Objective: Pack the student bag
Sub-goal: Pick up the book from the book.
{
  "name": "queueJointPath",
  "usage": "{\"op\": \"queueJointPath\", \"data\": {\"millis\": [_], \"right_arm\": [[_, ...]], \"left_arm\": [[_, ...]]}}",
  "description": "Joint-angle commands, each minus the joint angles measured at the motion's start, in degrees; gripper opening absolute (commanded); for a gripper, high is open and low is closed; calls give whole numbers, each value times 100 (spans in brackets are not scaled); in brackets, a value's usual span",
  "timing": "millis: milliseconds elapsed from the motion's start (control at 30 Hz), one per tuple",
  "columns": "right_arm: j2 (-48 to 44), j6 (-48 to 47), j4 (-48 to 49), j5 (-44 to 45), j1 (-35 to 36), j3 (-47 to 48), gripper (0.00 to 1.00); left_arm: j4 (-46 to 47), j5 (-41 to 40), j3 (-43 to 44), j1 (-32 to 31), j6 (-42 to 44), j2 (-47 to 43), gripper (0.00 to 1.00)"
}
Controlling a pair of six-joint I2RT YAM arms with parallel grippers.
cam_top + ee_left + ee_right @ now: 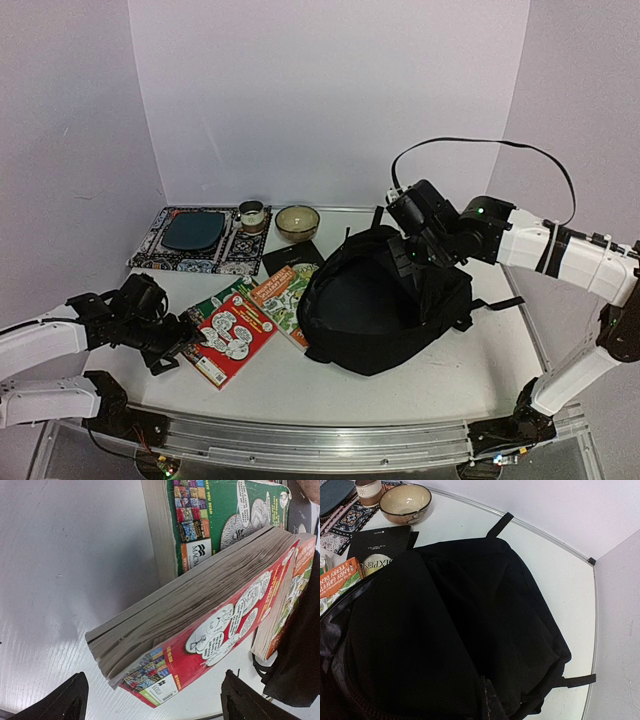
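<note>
The student bag [385, 310] is a large black backpack lying at the table's middle, its opening facing left. My right gripper [412, 258] is shut on the fabric at the bag's top edge and holds it up. In the right wrist view the bag [450, 630] fills the middle and lower left of the frame, and of the right gripper [487, 692] only one dark finger shows against the fabric. My left gripper [188, 338] is open at the left corner of a thick red book [232, 335]. In the left wrist view that book [200, 625] lies just ahead of the open left gripper [152, 705], untouched.
The red book leans on a green book [220, 515]. An orange book [283, 295] and a black book [293, 257] lie against the bag's opening. A bowl [297, 222], a cup [252, 216] and a patterned mat [150, 240] with a dark plate sit at the back left.
</note>
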Motion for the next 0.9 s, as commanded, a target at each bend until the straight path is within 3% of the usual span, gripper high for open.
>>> {"op": "queueJointPath", "data": {"millis": [0,233,433,600,867], "right_arm": [[-296,68,57,41,-22,-28,0],[-304,81,100,-50,-22,-28,0],[-372,82,103,-25,-23,-39,0],[-347,92,105,-34,-19,-56,0],[-210,51,121,-53,-20,45,0]], "left_arm": [[482,-125,-66,38,-114,31,93],[1907,10,-739,57,-535,357,93],[2399,-356,-1169,59,-1128,-164,90],[3209,-223,-1830,61,-1742,-787,76],[3427,-262,-1610,54,-1549,-1217,49]]}}
